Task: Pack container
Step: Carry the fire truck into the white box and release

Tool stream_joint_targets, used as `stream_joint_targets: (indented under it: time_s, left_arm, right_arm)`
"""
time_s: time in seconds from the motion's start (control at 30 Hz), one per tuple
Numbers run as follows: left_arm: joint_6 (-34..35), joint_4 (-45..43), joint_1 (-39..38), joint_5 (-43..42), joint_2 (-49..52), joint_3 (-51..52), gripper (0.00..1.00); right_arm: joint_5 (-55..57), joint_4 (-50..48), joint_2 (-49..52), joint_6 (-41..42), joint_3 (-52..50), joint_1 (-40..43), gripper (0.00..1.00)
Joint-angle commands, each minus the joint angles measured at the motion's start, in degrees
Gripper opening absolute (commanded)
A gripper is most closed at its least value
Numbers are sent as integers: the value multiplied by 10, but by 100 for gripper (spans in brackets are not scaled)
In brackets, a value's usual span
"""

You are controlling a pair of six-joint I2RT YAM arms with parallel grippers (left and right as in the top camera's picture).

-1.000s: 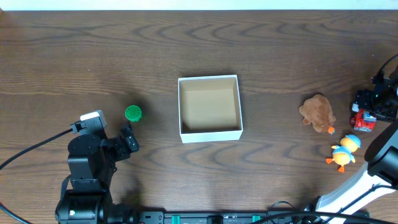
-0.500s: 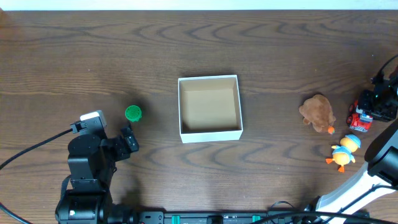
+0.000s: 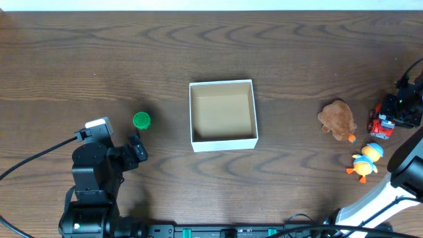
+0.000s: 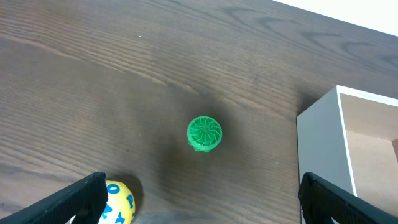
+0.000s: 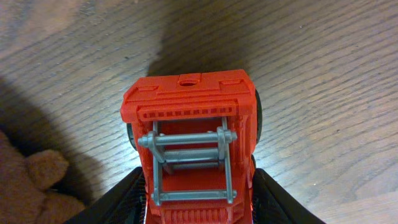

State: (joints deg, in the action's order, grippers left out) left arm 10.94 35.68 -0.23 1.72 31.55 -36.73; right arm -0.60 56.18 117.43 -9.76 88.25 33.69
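Left pincer (image 4: 202, 194) hung released and empty over the worktop (image 3: 297, 53), just short of a green knob (image 4: 204, 133). Box (image 3: 223, 141) sat mid-worktop, upright, nothing inside. Far right, right pincer (image 5: 199, 202) looked clenched on a red toy truck (image 5: 189, 118). Step judged: first pickup. Next: lift clear, carry over the box, release.

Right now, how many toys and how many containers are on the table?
Toys: 5 (green disc, brown plush, red truck, duck, yellow ball)
Container: 1
Total: 6
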Motion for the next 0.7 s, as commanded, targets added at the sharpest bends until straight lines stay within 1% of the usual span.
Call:
stream_joint_targets:
  time_s: [0.0, 0.03, 0.13, 0.23, 0.4, 0.53, 0.67]
  left_arm:
    - [5, -2, -2, 3, 2, -14, 98]
    - [5, -2, -2, 3, 2, -14, 98]
    - [5, -2, -2, 3, 2, -14, 98]
    - [5, -2, -2, 3, 2, -14, 98]
    - [5, -2, -2, 3, 2, -14, 98]
    - [5, -1, -2, 2, 2, -14, 98]
    - [6, -1, -2, 2, 2, -14, 98]
  right_arm:
    - [-19, 3, -56, 21, 18, -16, 3]
    - [-31, 5, -73, 21, 23, -22, 1]
    - [-62, 17, -126, 23, 37, -48, 1]
    - [-79, 30, -194, 37, 47, -92, 1]
    - [-78, 29, -306, 66, 47, -218, 1]
    - [-71, 13, -355, 146, 47, -349, 1]
    - [-21, -2, -352, 272, 47, -471, 1]
